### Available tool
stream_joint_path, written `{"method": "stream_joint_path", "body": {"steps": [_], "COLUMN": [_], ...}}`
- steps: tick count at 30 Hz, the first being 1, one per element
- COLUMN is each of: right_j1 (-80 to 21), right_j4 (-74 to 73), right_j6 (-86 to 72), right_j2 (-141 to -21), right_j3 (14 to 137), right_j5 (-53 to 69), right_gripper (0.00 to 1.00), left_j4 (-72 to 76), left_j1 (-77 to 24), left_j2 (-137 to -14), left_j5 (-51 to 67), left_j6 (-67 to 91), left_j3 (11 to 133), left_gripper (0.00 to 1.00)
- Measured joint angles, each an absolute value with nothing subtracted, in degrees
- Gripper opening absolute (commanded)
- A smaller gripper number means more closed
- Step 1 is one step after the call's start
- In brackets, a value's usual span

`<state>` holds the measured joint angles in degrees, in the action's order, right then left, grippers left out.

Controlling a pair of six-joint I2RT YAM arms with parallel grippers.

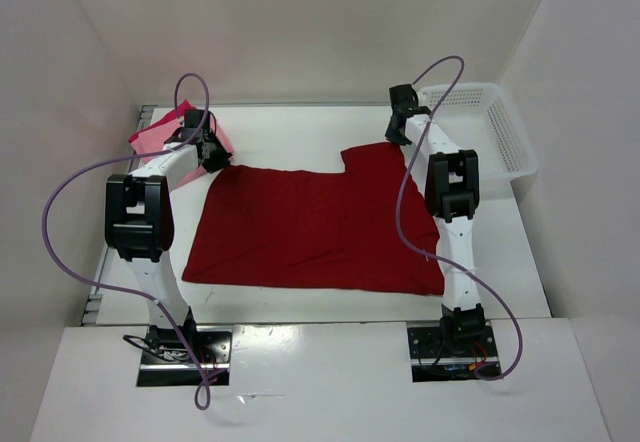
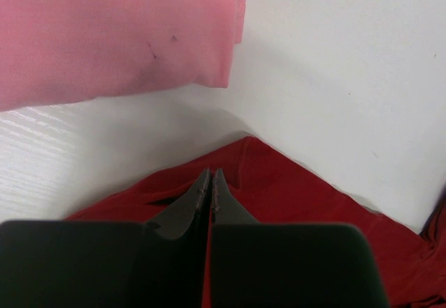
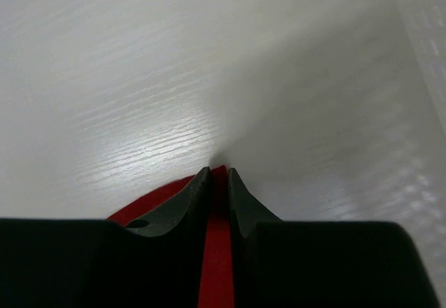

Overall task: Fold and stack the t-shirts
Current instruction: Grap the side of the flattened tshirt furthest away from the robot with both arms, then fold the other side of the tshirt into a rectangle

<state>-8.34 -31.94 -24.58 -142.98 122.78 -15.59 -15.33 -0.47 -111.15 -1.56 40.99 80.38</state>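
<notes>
The large dark red t-shirt lies spread flat in the middle of the table. My left gripper is at its far left corner, jaws closed on the red cloth, which shows under the gripper in the left wrist view. My right gripper is at the shirt's far right corner, shut with a strip of red cloth pinched between the fingers. The light salmon pink shirt lies at the far left with the crimson-pink one peeking out beyond it. The salmon shirt also fills the top left of the left wrist view.
A white lattice basket stands at the far right against the wall. White walls close the table on three sides. Purple cables loop from both arms.
</notes>
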Motion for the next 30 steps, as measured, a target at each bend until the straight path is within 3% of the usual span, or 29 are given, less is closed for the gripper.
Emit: {"method": "stream_joint_path", "body": {"steps": [3,6,12,23,30], "right_j1": [-8.3,-8.3,-8.3,-7.8,-6.3], "right_j4": [-32.1,-32.0,-30.7,-28.3,-29.2], "right_j6": [-24.9,-25.5,-25.8,-29.2,-32.0], "right_j2": [-143.0,-142.9,-136.9,-100.4,-86.3], "right_j3": [122.8,122.8,114.0,80.1,62.5], "right_j5": [-14.0,-13.4,-12.3,-6.7,-2.5], "right_gripper": [0.06,0.0,0.0,0.0,0.0], "left_j4": [-15.3,-15.0,-14.9,-14.8,-15.5], "left_j1": [-0.5,-0.5,-0.5,5.6,9.6], "left_j2": [-111.2,-111.2,-110.7,-97.3,-95.2], "left_j5": [-1.6,-1.6,-0.5,3.9,8.2], "left_j6": [41.0,41.0,41.8,42.2,42.3], "left_j3": [80.4,80.4,80.0,68.4,60.4], "left_gripper": [0.0,0.0,0.0,0.0,0.0]}}
